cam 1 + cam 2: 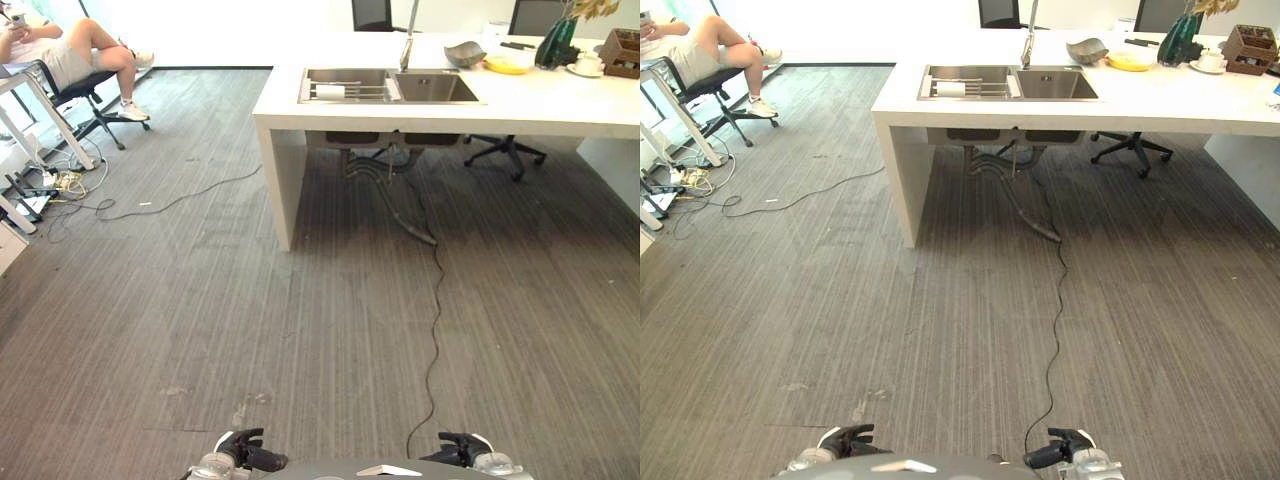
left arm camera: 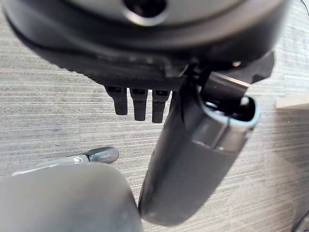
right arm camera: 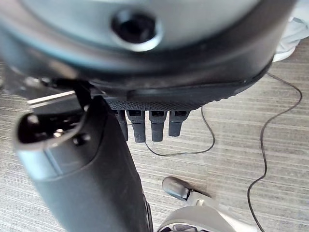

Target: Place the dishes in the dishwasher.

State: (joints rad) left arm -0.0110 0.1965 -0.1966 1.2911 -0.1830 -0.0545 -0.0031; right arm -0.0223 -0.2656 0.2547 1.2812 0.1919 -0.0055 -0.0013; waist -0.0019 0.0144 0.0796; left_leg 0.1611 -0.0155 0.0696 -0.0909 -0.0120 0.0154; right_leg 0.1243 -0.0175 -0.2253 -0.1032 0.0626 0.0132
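On the white desk (image 1: 540, 105), right of the steel double sink (image 1: 390, 86), sit a grey bowl (image 1: 464, 54), a yellow dish (image 1: 509, 63) and a white cup on a saucer (image 1: 587, 65). Left hand (image 1: 243, 450) and right hand (image 1: 462, 449) hang low, fingers relaxed, empty. Grey wood-grain floor (image 1: 200, 300); a seated person (image 1: 60, 50) far left.

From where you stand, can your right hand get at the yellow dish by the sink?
Probably not: the right hand hangs low by the body, and open floor lies between it and the yellow dish on the counter.
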